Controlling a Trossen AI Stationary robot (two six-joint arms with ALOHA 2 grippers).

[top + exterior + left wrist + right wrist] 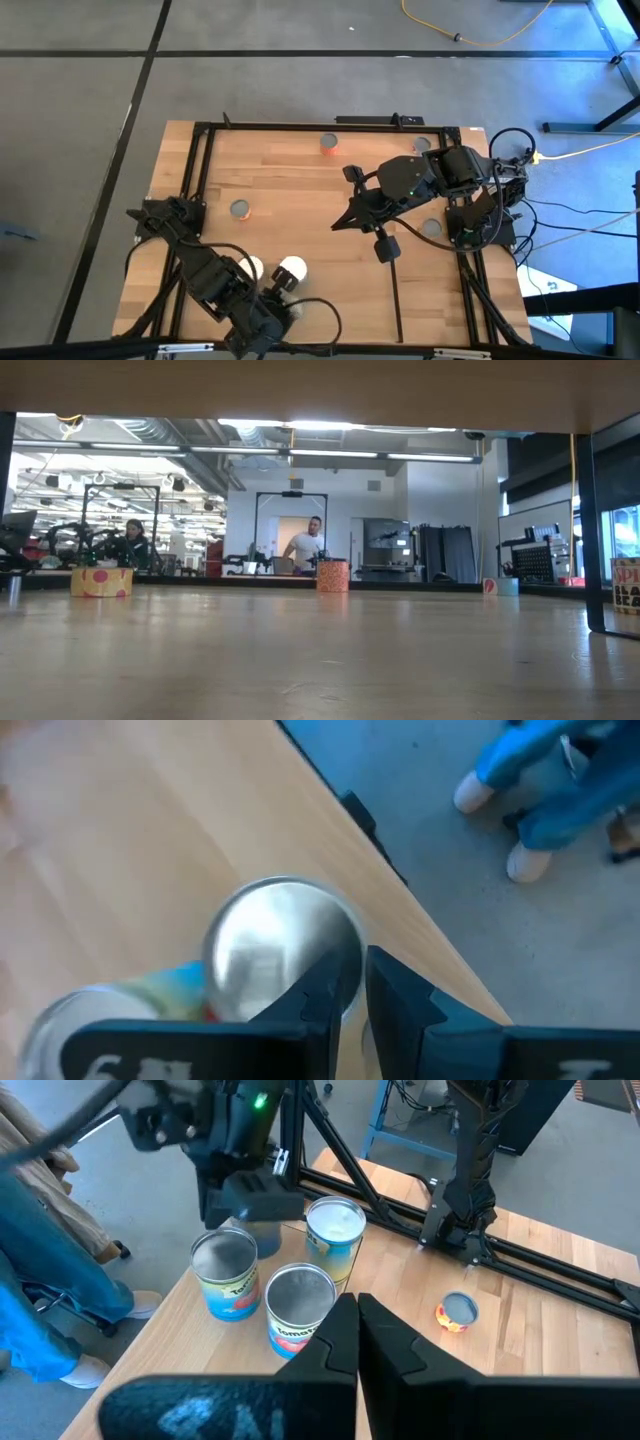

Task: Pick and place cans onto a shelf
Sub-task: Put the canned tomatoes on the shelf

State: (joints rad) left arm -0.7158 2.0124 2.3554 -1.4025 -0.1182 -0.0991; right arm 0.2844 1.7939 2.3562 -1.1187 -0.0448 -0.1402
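Four cans with bright metal tops and colourful labels stand upright in a cluster on the shelf, the light-wood panel at the table's near left. Two of their tops show from above. My left gripper hovers just over the cluster with a narrow gap between its fingers. One can top lies beside those fingers, not between them. My right gripper hangs shut and empty above mid-table, pointing at the cluster.
Loose cans stand on the table: an orange one and a grey-topped one at the far edge, one at mid-left, one under the right arm. Black frame bars edge the wood. A person's legs in blue stand by the near-left corner.
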